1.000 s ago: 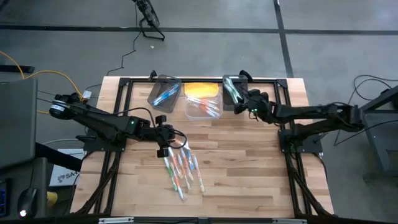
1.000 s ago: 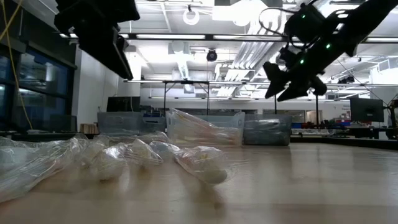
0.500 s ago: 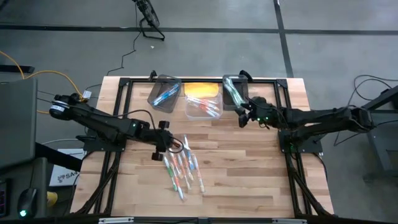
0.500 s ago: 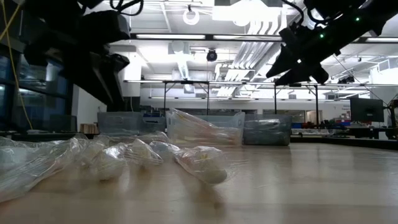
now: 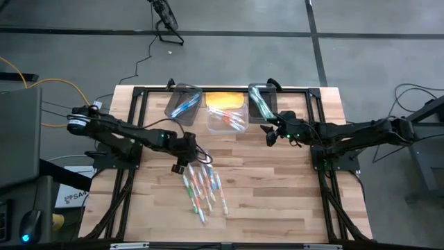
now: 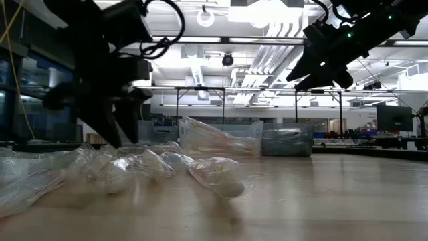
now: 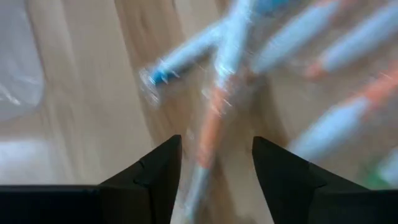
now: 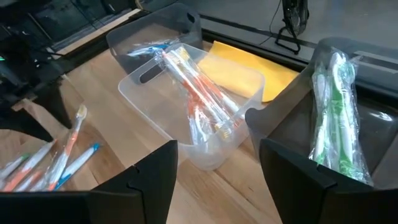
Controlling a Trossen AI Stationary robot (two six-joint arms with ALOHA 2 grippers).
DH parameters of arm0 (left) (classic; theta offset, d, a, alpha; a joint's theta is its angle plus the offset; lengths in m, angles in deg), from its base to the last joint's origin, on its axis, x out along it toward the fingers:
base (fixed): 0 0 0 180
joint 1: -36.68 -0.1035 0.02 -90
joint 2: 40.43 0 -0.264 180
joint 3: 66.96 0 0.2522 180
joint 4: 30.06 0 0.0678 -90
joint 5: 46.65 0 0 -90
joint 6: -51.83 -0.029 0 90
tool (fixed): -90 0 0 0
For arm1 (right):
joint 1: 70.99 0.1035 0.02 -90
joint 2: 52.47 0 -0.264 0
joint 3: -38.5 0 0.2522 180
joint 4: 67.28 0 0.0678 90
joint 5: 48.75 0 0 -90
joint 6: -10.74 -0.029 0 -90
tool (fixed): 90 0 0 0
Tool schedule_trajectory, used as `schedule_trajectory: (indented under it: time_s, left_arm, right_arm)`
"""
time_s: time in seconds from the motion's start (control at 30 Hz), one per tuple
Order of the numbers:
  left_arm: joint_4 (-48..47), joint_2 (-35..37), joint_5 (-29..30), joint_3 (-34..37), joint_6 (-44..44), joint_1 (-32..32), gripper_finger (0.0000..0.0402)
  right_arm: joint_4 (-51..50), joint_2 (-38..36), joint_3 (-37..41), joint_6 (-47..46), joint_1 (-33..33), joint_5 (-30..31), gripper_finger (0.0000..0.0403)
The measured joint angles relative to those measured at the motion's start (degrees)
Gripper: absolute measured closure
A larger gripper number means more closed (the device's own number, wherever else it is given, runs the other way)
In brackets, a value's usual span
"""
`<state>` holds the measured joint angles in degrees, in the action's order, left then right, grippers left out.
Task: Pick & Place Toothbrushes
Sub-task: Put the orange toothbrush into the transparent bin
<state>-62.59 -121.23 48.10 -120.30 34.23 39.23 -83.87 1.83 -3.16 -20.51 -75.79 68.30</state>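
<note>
Several wrapped toothbrushes (image 5: pixel 202 187) lie in a loose pile on the wooden table, orange, blue and green ones among them. My left gripper (image 5: pixel 187 165) is low over the pile's far left end, pointing steeply down and open. In the left wrist view its fingers stand on either side of an orange-handled toothbrush (image 7: pixel 208 134); whether they touch it is lost in the blur. My right gripper (image 5: pixel 269 133) hangs open and empty above the table, near the bins.
Three bins stand at the far edge. A dark bin (image 5: pixel 182 104) holds blue toothbrushes, a clear bin (image 8: pixel 149 115) holds orange ones, and a dark bin (image 8: pixel 373 130) holds green ones. A yellow sheet (image 8: pixel 245 68) lies behind the clear bin. Bare wood spreads to the right of the pile.
My left gripper has come down onto the far left end of the pile, rolling about its own axis. My right gripper has drawn back from over the green-toothbrush bin toward the near edge, then held still. The toothbrushes have not moved.
</note>
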Motion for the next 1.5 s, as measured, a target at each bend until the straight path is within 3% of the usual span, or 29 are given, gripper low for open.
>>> schedule_trajectory:
  time_s: [0.17, 0.33, 0.7, 1.03, 1.23, 1.5]
  left_arm:
    - [2.8, -3.1, -0.1, -0.1, -0.4, -0.8, 0.0204]
    - [2.3, -5.5, -2.0, -0.2, -0.3, -2.2, 0.0232]
    - [0.5, -3.8, -0.8, -0.2, 0.7, -2.2, 0.0389]
    - [-7.8, -2.5, 0.4, -5.5, 1.4, -2.2, 0.0400]
    - [-12.6, -2.5, 0.7, -13.0, 1.4, -2.2, 0.0401]
    - [-14.4, -2.5, 0.8, -17.8, 2.0, -2.2, 0.0401]
  right_arm:
    - [0.0, 0.0, 0.0, 0.0, 0.0, -0.2, 0.0184]
    - [-0.1, 0.0, 0.0, 0.0, 0.6, -0.3, 0.0184]
    - [0.0, 0.0, 0.0, 0.0, 3.2, 0.0, 0.0184]
    - [4.3, 2.3, 0.0, 3.2, 8.2, -3.7, 0.0184]
    - [17.7, 12.0, 0.0, 11.6, 14.4, -5.2, 0.0184]
    - [44.7, 29.8, 0.0, 28.4, 18.5, -3.1, 0.0184]
